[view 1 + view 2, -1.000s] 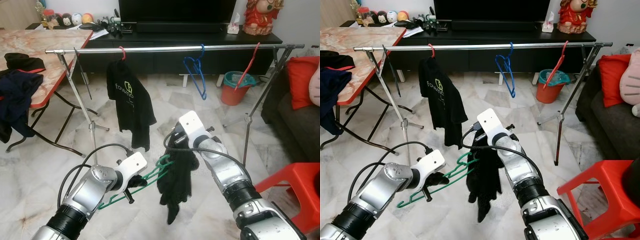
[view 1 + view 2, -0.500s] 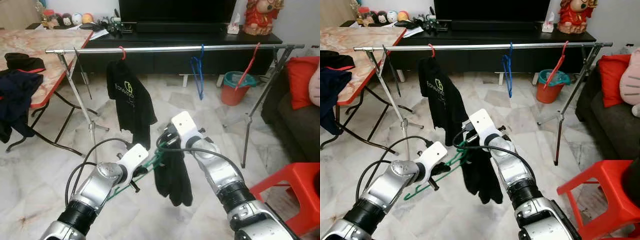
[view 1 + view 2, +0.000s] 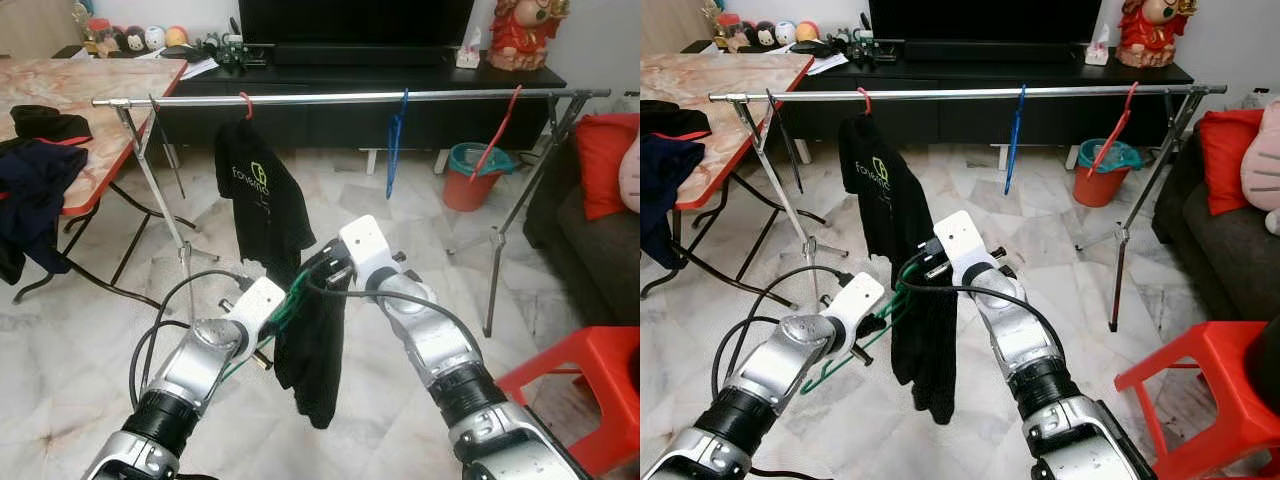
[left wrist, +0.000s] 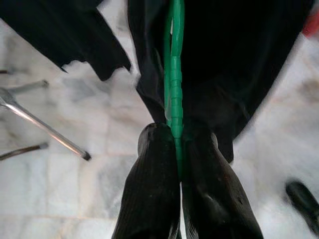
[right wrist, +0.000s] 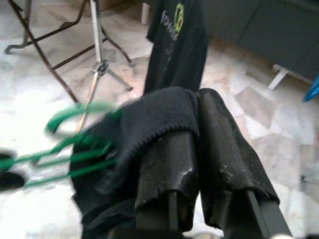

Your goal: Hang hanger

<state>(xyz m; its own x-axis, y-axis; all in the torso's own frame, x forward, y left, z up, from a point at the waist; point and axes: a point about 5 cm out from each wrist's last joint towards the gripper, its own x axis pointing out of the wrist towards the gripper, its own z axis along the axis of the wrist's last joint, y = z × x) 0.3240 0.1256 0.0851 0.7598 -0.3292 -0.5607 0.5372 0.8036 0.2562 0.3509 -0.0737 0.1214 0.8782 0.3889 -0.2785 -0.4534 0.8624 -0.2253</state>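
The right hand [image 5: 192, 134] is pinching the top edge of a black garment [image 3: 312, 345], its two fingers [image 5: 227, 149] pressed together with the cloth folded over one of them. The left hand [image 4: 179, 144] is clamping the green hanger [image 4: 174, 74] between closed fingers, gripping one thin bar of it. Both are holding their load low in front of the robot, above the marble floor [image 3: 60, 340] and well short of the metal rail [image 3: 330, 97].

The trouble I am expecting is with the garment. It is hanging mostly from the right hand's pinch, and how far the hanger is actually threaded into it is hard to make out, since the green bars are disappearing behind the cloth. If that pinch is let go too soon, the garment may slide off and drop to the floor. The left hand's hold is also narrow, so the hanger could be twisting in it under the cloth's weight, and then the hook would be pointing the wrong way at the rail.

The right arm is reaching forward and bending inward, wrist angled toward the left hand. The left arm is stretching forward from lower down, its cable looping above and to the left of it.

Beyond them, a black T-shirt [image 3: 262, 195] is already hanging on the rail, with a blue hanger [image 3: 394, 145] and a red hanger [image 3: 497, 135] further along, leaving open rail between.
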